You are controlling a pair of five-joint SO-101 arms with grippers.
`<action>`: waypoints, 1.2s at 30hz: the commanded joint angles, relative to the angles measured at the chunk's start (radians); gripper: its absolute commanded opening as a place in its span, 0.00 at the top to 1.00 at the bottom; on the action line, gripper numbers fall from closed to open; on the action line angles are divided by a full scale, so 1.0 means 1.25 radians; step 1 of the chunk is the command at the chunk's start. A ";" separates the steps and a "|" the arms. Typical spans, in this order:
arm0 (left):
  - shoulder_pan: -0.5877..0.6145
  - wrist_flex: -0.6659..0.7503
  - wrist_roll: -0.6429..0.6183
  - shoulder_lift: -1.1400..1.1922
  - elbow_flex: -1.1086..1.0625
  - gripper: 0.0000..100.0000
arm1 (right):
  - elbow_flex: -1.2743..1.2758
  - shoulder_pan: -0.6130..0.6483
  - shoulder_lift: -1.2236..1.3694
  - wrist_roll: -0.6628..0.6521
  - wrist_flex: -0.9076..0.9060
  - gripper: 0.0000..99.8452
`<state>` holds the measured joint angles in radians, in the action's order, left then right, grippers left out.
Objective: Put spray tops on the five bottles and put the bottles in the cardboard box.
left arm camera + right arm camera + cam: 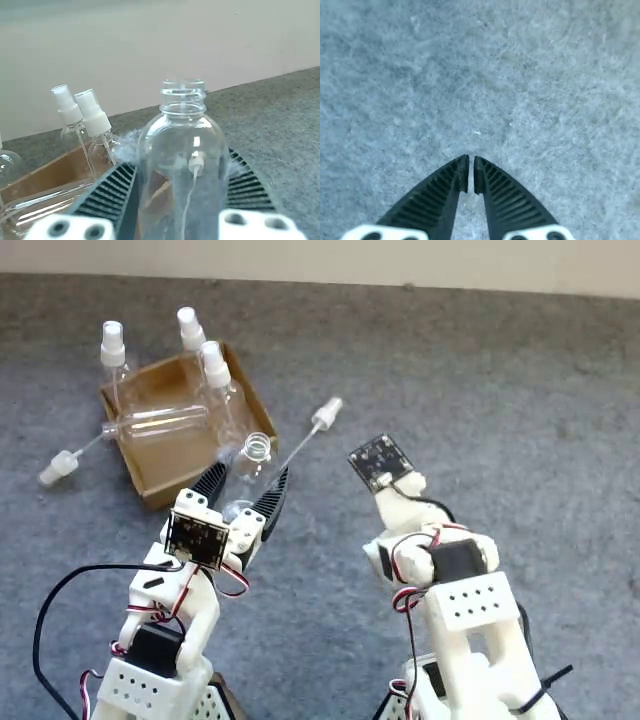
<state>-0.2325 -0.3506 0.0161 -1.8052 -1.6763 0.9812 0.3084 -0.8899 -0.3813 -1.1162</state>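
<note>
The uncapped bottle (253, 462) is standing upright in your left end effector (248, 480), whose fingers are clamping its body, just beside the near corner of the cardboard box (165, 452). Your right end effector (471, 172) is hovering over bare tabletop (500, 390), almost shut and carrying nothing. Be holding the bottle vertical while the right arm is fetching the loose spray top (326, 412) nearby, feeding the tube in first. The fingers are hiding the bottle's base, so you cannot tell whether it is resting or lifted.
</note>
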 commanded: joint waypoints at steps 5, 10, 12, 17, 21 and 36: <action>0.013 -0.001 0.005 -0.012 -0.013 0.91 | -0.056 -0.008 0.003 -0.004 -0.004 0.99; 0.013 -0.001 0.005 -0.012 -0.013 0.91 | -0.053 -0.008 0.003 -0.005 -0.004 1.00; 0.013 -0.001 0.005 -0.012 -0.013 0.91 | -0.053 -0.008 0.003 -0.009 -0.004 1.00; 0.013 -0.001 0.005 -0.012 -0.013 0.91 | -0.055 -0.008 0.003 -0.009 -0.004 0.99; 0.013 -0.001 0.005 -0.012 -0.013 0.91 | -0.055 -0.009 0.003 -0.005 -0.004 0.87; 0.013 -0.001 0.005 -0.012 -0.013 0.91 | -0.055 -0.008 0.003 -0.011 0.036 0.95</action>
<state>-0.2325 -0.3506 0.0161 -1.8052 -1.6763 0.9766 0.3084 -0.8884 -0.3828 -1.1147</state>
